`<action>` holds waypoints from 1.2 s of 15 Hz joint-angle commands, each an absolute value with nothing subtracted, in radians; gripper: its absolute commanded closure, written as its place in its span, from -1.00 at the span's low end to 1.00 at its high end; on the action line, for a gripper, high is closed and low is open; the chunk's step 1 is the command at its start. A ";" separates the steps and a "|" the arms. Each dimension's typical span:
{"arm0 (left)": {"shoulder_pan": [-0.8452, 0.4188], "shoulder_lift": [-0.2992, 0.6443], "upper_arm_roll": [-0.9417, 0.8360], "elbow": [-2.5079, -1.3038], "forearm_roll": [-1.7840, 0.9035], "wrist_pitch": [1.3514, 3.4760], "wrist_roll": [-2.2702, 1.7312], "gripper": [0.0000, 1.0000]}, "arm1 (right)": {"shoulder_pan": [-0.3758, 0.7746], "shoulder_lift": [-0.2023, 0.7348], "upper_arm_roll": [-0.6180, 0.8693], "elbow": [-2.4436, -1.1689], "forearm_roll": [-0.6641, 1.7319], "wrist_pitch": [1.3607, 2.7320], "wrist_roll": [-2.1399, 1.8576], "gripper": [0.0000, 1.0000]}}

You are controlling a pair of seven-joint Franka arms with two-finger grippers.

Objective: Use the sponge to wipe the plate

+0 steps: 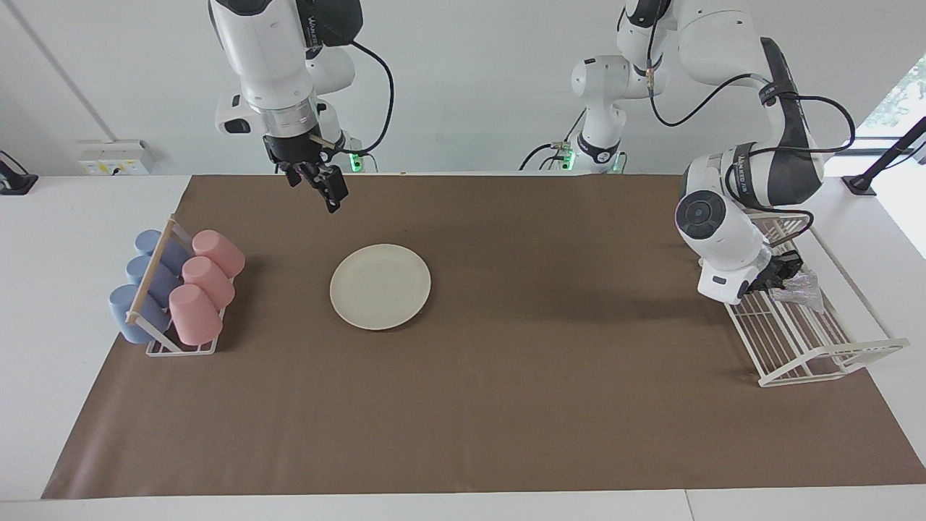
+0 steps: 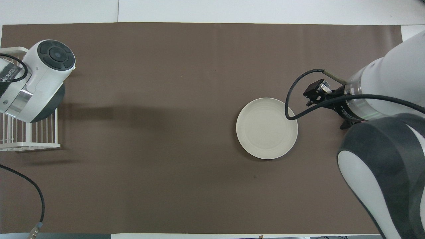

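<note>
Brown paper covers the white table; pink and blue cups sit in a rack at the right arm's end. Right gripper hangs over the paper, jaws open. Beside it the plate lies flat. Left gripper has its jaws closed on the sponge over the white wire rack
</note>
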State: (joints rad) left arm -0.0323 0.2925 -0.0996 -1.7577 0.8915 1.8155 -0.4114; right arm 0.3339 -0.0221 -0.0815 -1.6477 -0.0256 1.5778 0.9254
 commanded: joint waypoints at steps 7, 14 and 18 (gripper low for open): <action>-0.038 0.279 -0.100 -1.711 0.911 1.774 -0.411 1.00 | 0.342 -0.052 -0.077 -1.681 0.061 1.603 1.079 -1.00; -0.043 0.276 -0.110 -1.424 0.521 1.484 -0.261 1.00 | 0.350 -0.057 -0.064 -1.681 0.064 1.595 1.193 -1.00; -0.022 0.223 -0.084 -1.376 0.108 1.401 -0.267 1.00 | 0.350 -0.055 -0.037 -1.675 0.064 1.603 1.354 -1.00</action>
